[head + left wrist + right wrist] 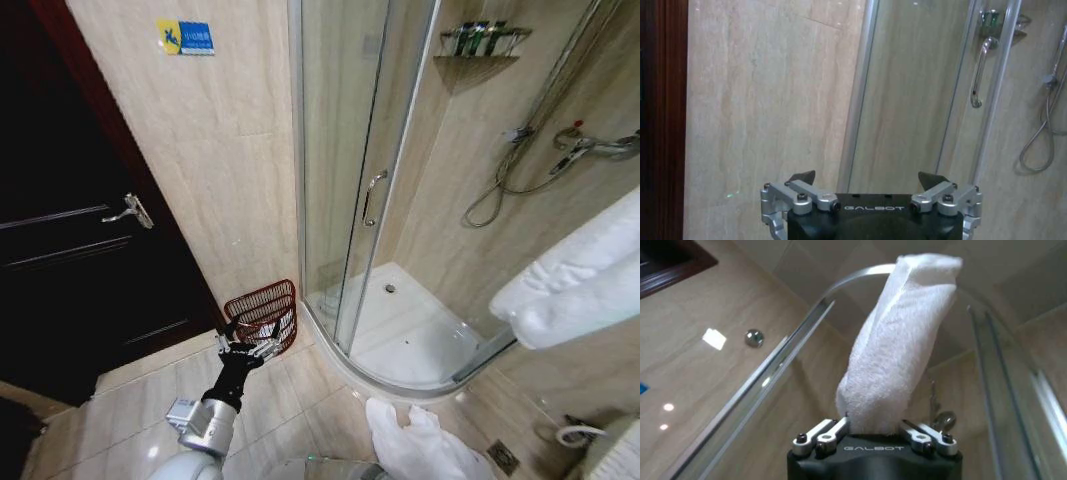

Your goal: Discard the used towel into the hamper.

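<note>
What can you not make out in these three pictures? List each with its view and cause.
- Head view: the hamper is partly covered by the left hand, so its contents are hidden.
- Head view: the towel is cut off by the bottom edge.
- Right wrist view: the towel hides the right hand's fingertips.

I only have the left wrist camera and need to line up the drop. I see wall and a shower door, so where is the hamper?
Observer: The hamper stands on the floor by the wall, between the dark door and the shower, just beyond the left gripper.
Operator: Who has the towel?
Observer: The right gripper is shut on the white towel.
Operator: Any other towels?
Observer: Yes, folded white towels at the head view's right edge.
</note>
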You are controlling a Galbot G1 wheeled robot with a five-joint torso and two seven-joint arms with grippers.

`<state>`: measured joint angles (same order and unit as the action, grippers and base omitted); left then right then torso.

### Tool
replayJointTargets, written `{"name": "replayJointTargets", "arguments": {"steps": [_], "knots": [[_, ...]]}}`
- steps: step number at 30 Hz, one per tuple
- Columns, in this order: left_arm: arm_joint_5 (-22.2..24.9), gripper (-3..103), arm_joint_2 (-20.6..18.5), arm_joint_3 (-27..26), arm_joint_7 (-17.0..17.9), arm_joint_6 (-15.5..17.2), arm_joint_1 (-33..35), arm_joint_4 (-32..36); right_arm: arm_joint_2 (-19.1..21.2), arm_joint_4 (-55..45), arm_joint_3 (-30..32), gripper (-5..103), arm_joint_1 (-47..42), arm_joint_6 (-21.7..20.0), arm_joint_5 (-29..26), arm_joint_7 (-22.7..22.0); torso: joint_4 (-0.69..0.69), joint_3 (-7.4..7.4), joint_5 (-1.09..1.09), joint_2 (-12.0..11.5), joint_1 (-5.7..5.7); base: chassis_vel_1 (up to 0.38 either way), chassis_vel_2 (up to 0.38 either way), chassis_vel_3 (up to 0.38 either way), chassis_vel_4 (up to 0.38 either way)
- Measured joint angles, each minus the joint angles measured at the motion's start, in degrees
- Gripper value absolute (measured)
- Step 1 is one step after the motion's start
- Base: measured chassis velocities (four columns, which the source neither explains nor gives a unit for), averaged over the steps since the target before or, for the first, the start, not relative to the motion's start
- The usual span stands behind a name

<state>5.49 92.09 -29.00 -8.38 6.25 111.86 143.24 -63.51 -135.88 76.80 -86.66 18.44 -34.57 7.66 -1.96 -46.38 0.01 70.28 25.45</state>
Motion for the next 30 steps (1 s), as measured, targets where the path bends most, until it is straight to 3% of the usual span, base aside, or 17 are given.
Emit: {"name": "replayJointTargets", "arguments": {"steps": [14, 30], "knots": [[0.0, 100, 0.0, 0.0, 0.0, 0.0, 0.0, 0.0, -6.2, 2.7, -12.0, 12, -0.8, 7.3, 11.0, 1.0, -0.01, 0.0, 0.0, 0.0, 0.0, 0.0, 0.0, 0.0, 0.0], [0.0, 100, 0.0, 0.0, 0.0, 0.0, 0.0, 0.0, -10.2, 7.6, -14.3, 12, -2.9, 12.7, 15.4, 2.0, 0.0, 0.0, 0.01, 0.0, 0.0, 0.0, 0.0, 0.0, 0.0]]}}
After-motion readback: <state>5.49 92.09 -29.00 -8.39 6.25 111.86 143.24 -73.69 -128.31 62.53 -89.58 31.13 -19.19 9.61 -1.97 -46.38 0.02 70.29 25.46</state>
